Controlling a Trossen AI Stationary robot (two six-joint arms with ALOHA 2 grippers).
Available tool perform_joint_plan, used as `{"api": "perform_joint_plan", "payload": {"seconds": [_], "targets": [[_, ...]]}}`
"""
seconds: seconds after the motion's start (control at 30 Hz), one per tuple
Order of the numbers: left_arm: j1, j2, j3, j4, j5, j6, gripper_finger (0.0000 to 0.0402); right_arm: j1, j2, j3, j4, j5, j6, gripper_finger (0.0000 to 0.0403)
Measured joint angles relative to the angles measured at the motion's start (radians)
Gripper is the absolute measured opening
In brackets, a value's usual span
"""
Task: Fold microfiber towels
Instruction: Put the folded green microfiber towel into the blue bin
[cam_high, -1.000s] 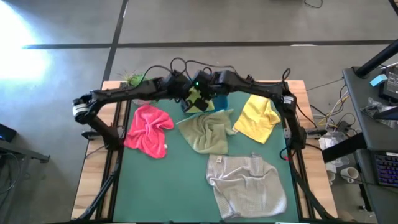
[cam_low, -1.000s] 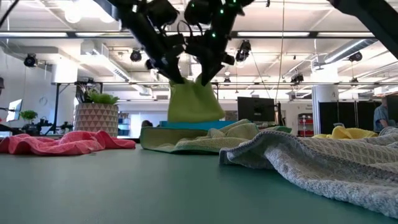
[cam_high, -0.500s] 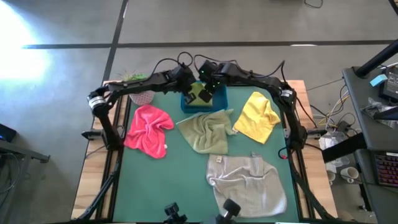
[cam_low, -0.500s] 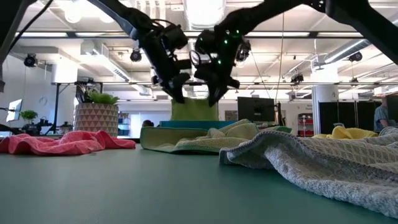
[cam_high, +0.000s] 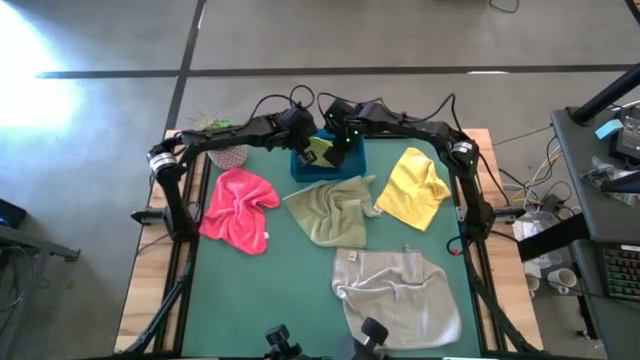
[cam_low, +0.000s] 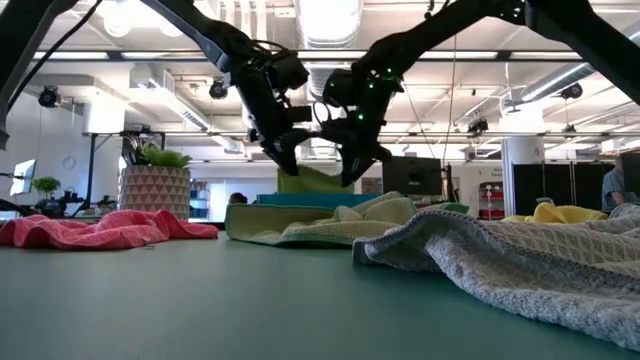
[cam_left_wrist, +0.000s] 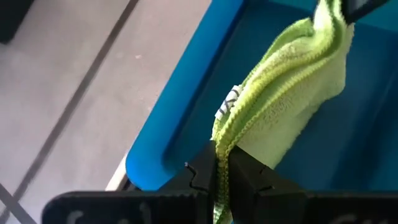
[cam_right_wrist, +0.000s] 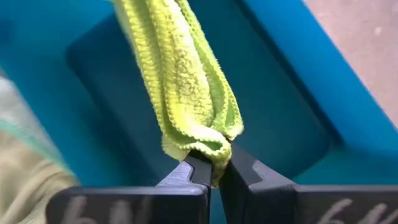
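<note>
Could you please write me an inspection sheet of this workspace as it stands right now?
Surface: green table top, wooden edges.
Job's things: lime green towel folded, held over the blue tray; pink towel, olive towel, yellow towel and grey towel lie crumpled, unfolded.
Clutter: potted plant at the table's far left corner.
Grippers: left gripper and right gripper each shut on the lime green towel.
Cables: black loops above both wrists.
Surroundings: concrete floor, desk to the right.

The folded lime green towel (cam_high: 321, 150) hangs pinched over the blue tray. Pink (cam_high: 238, 207), olive (cam_high: 330, 211), yellow (cam_high: 415, 188) and grey (cam_high: 396, 296) towels lie crumpled.
</note>
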Motion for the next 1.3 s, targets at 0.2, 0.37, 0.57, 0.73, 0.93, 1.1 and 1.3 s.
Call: {"api": "perform_joint_plan", "payload": {"seconds": [0.2,0.37,0.57,0.73,0.93,1.1,1.3], "targets": [[-0.021,-0.022,0.057,-0.186,0.015,-0.062,0.0011,0.023,-0.019,0.094,-0.134,-0.005,-0.004,0.0008],[-0.055,-0.031,0.080,-0.267,0.048,-0.087,0.0011,0.051,-0.029,0.123,-0.200,-0.005,-0.004,0.0008],[-0.049,-0.009,0.072,-0.184,0.042,-0.078,0.0011,0.040,-0.015,0.066,-0.144,0.015,-0.003,0.0008],[-0.029,0.032,0.070,-0.153,0.043,-0.053,0.0011,0.017,0.010,0.037,-0.088,0.021,-0.005,0.0008],[-0.012,0.080,0.070,-0.096,0.022,-0.012,0.0011,-0.007,0.033,0.030,-0.045,0.056,-0.019,0.0008],[-0.003,0.097,0.075,-0.064,-0.031,-0.007,0.0011,-0.017,0.043,0.026,-0.033,0.070,-0.045,0.0008],[0.003,0.096,0.076,-0.052,-0.038,0.017,0.0011,-0.017,0.049,0.025,-0.002,0.092,-0.071,0.0018]]}}
